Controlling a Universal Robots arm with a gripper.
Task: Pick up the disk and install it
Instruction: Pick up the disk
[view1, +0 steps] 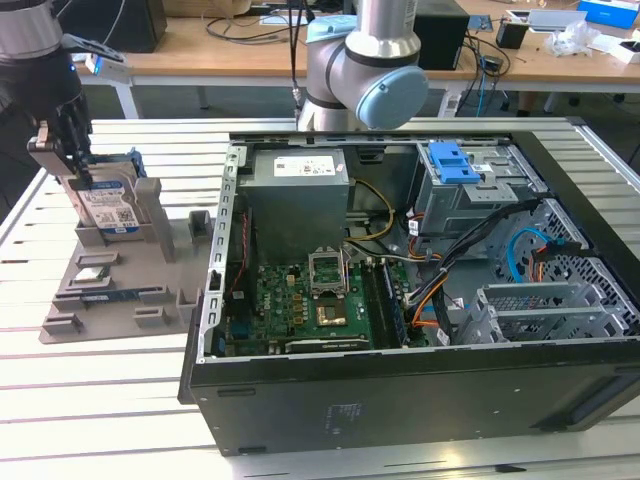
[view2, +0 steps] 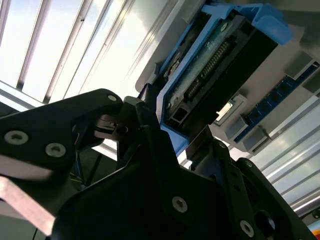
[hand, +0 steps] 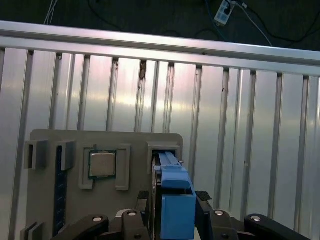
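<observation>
While upright in the grey holder (view1: 112, 292), the disk (view1: 112, 207) within the hand (view1: 78, 165), clamped by both broad faces.

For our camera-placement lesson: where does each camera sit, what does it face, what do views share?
Exterior view: off-arm, raised, facing the open computer; arm and gripper show.
First wrist view: wrist-mounted, looking past the gripper at the disk.
Second wrist view: wrist-mounted, gripper in front, disk's connectors beyond.
All share the disk.

The arm (view1: 30, 45) hangs at the exterior view's left, end effector (view1: 72, 160) clamped on the disk (view1: 112, 208).
</observation>
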